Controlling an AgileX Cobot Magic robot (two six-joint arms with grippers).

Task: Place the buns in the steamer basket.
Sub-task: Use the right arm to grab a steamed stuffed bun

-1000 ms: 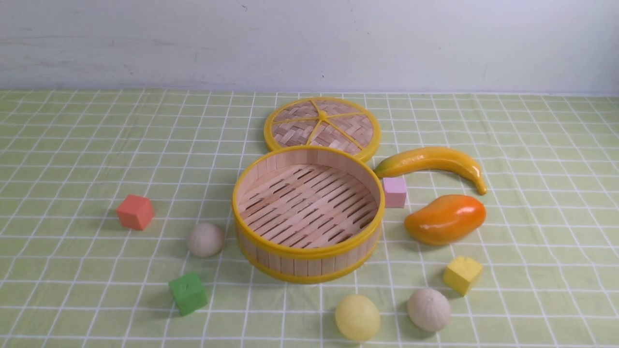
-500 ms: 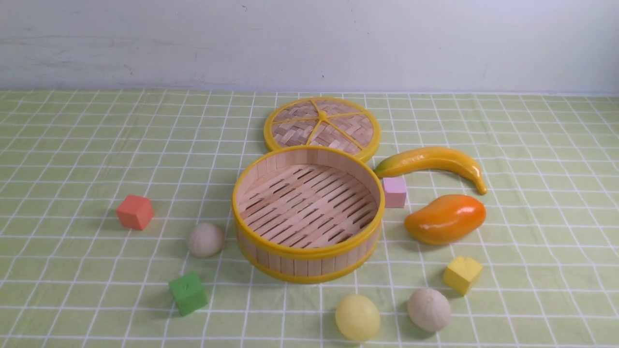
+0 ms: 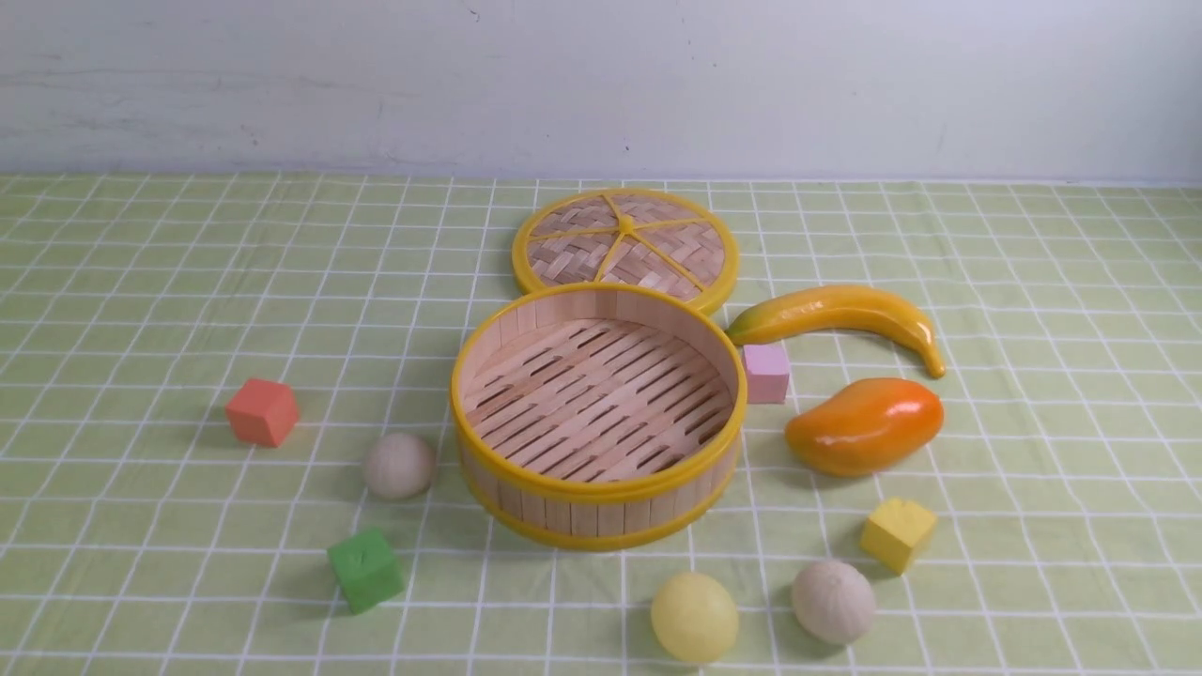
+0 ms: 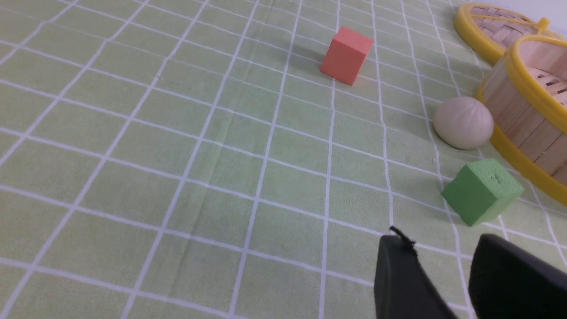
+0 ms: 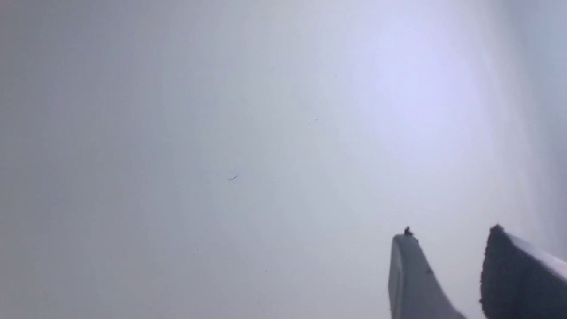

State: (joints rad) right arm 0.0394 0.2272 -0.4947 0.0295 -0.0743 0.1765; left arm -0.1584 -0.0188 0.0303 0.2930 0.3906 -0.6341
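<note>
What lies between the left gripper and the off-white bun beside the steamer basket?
In the left wrist view, a green cube stands between the left gripper and the off-white bun; the rest is bare checked cloth.

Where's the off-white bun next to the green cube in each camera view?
Front view: bun just left of the steamer basket.
Left wrist view: bun beside the steamer basket wall, near the green cube.
Right wrist view: not in it.
Shared landmark: green cube.
</note>
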